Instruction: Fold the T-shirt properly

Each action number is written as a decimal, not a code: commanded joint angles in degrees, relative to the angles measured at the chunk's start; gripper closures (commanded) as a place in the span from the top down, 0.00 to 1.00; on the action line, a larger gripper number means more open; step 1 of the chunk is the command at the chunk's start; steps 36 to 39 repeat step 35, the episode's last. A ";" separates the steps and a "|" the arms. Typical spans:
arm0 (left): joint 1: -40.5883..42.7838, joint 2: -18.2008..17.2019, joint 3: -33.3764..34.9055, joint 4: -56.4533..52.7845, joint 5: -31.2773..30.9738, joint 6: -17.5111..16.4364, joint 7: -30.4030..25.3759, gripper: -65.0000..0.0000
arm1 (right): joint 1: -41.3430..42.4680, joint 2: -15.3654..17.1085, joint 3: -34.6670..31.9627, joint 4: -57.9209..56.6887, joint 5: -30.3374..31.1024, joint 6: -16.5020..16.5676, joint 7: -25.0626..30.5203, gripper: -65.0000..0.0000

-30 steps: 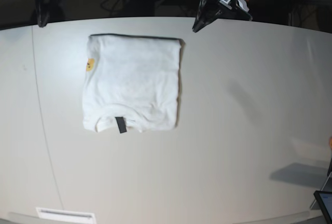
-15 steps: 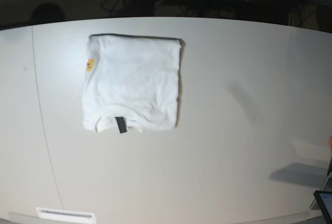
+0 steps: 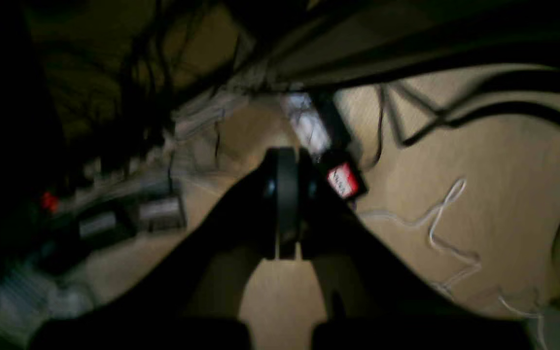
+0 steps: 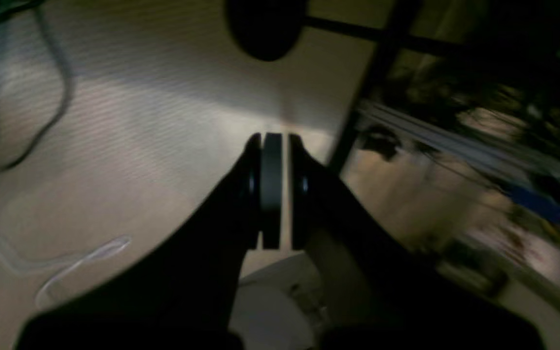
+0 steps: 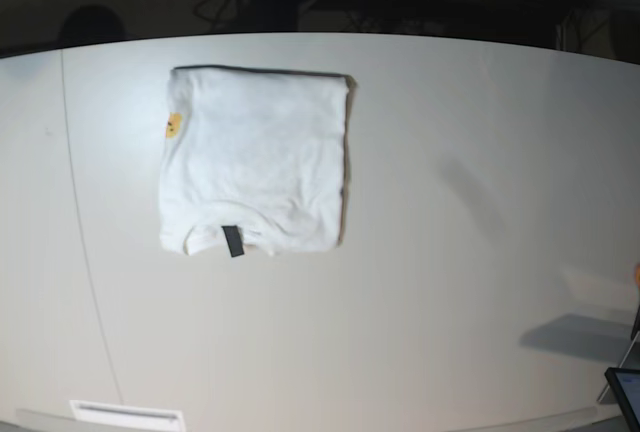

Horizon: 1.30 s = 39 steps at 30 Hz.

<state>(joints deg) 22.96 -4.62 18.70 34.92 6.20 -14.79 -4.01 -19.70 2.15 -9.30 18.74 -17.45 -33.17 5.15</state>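
Observation:
The T-shirt [image 5: 255, 157] lies folded into a neat white rectangle on the left half of the table, plain side up. Its black neck tag [image 5: 232, 240] is at the near edge and a yellow spot of print [image 5: 174, 125] peeks out on the left edge. Neither gripper is near it. In the left wrist view my left gripper [image 3: 287, 204] is shut on nothing and faces a tan floor. My right gripper [image 4: 279, 189] is likewise shut and empty in the right wrist view, over floor behind the table.
The white table [image 5: 480, 252] spreads wide to the right of the shirt. A tablet corner [image 5: 628, 392] sits at the near right edge and a white label strip [image 5: 125, 414] at the near left. Cables [image 3: 447, 228] trail on the floor.
Both arms have dropped down past the table's far edge and left the base view almost entirely. The folded T-shirt has not moved.

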 commanded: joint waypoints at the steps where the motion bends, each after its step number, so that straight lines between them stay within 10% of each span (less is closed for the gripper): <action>1: -0.85 0.71 0.07 -2.96 0.00 -0.20 0.98 0.00 | 2.17 0.70 0.20 -3.31 0.18 0.68 0.17 0.02; 12: -18.78 4.93 -0.11 -26.78 -0.09 -0.20 4.49 0.00 | 20.01 -1.76 0.29 -17.91 0.18 13.70 0.00 0.02; 39: -20.37 5.02 -0.11 -26.61 -0.09 -0.20 4.49 0.00 | 20.01 -2.55 0.03 -18.35 0.18 14.13 0.00 0.03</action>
